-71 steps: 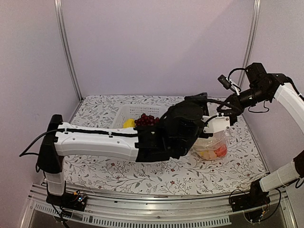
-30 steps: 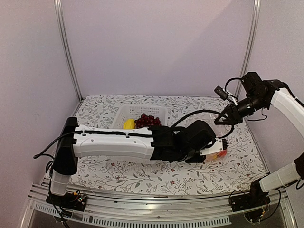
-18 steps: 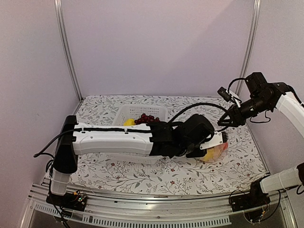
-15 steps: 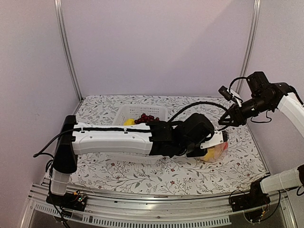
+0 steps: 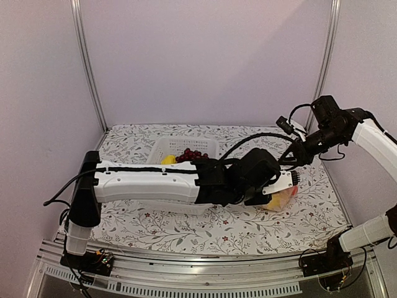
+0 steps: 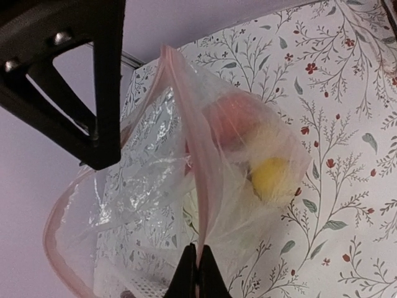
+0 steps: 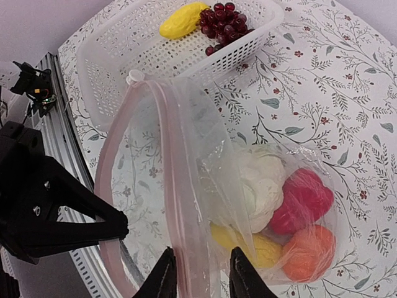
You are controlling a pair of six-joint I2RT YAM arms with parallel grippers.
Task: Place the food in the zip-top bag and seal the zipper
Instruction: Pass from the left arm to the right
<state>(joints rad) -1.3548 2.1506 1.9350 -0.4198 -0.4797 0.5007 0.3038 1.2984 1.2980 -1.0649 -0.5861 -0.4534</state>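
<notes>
The zip-top bag (image 7: 273,205) lies on the floral cloth and holds a white cauliflower (image 7: 260,183), a red pepper (image 7: 304,202), an orange fruit (image 7: 307,251) and a yellow piece (image 7: 248,245). Its pink zipper (image 7: 177,198) stands up in a loop. My left gripper (image 6: 196,272) is shut on that strip (image 6: 205,186). My right gripper (image 7: 201,276) straddles the strip with its jaws apart, the left finger against it. In the top view the right gripper (image 5: 290,159) hangs just above the bag (image 5: 282,200). A yellow piece (image 7: 183,18) and the grapes (image 7: 223,22) lie in the basket.
The white perforated basket (image 7: 124,68) stands to the left of the bag, at mid-table in the top view (image 5: 158,149). My left arm (image 5: 149,183) stretches across the front of the table. Metal frame posts (image 5: 87,62) stand at the back corners.
The left arm came down to the bag's edge, then held still. The right gripper swung out to the right and came back left over the bag's mouth.
</notes>
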